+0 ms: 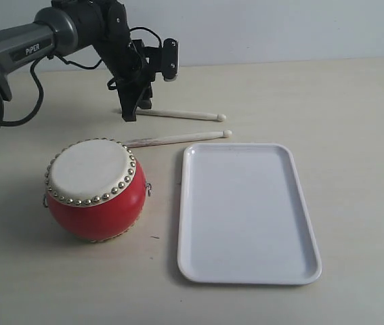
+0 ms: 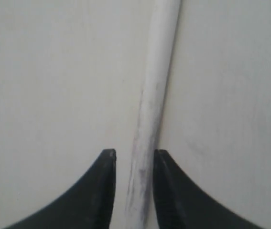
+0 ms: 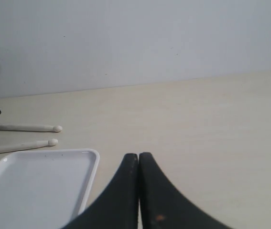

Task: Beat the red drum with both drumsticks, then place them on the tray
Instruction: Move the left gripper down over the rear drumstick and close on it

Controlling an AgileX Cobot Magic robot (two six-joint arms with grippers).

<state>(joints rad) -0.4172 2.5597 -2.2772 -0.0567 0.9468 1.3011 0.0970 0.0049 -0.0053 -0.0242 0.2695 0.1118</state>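
Note:
The red drum (image 1: 97,193) with its cream skin stands at the front left. The white tray (image 1: 246,213) lies to its right. Two cream drumsticks lie on the table behind them, the far one (image 1: 181,114) and the near one (image 1: 178,138). My left gripper (image 1: 129,114) is down over the far stick's butt end. In the left wrist view its fingers (image 2: 134,153) straddle the scuffed stick (image 2: 157,90), with a narrow gap showing on one side. My right gripper (image 3: 138,155) is shut with nothing in it, held up beside the tray (image 3: 35,186). It is out of the exterior view.
The beige table (image 1: 340,108) runs back to a pale wall. The right wrist view shows both sticks' bead tips (image 3: 56,128) (image 3: 52,142) beyond the tray's corner. The left arm's cables (image 1: 36,88) hang at the far left.

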